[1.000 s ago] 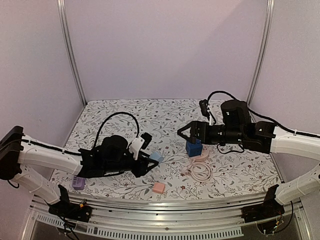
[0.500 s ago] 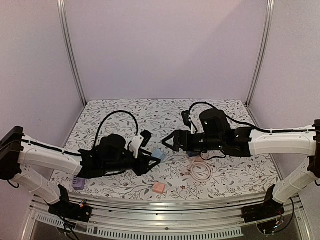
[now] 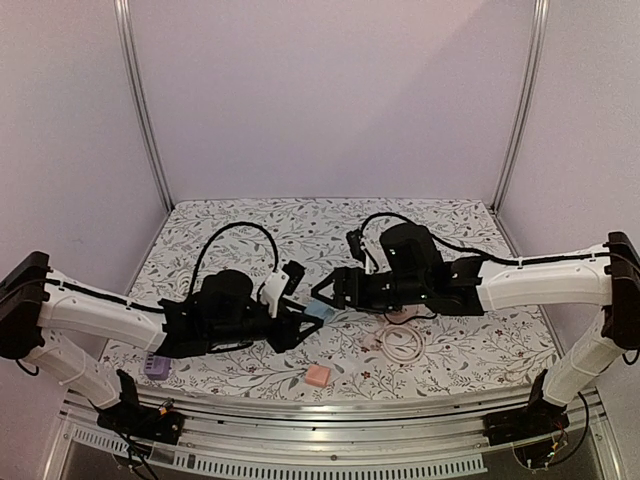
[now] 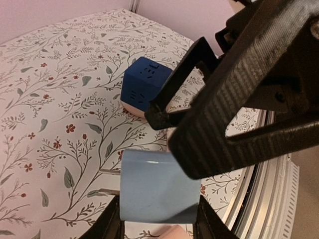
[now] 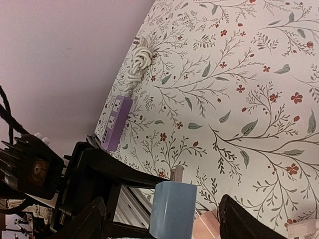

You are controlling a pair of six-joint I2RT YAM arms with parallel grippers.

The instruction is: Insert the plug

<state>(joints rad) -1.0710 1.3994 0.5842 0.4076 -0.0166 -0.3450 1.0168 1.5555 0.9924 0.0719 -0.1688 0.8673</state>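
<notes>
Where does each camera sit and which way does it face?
Top external: above and behind the bases, looking down at the table; both arms show.
Left wrist: on the left arm, looking along the left gripper at the blue plug it holds.
Right wrist: on the right arm, facing the purple power strip past the open right gripper.
Both wrist views share the blue plug.

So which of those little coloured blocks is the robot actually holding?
The light blue one, pinched in the left hand; nothing grips the dark blue cube or the pink block.
</notes>
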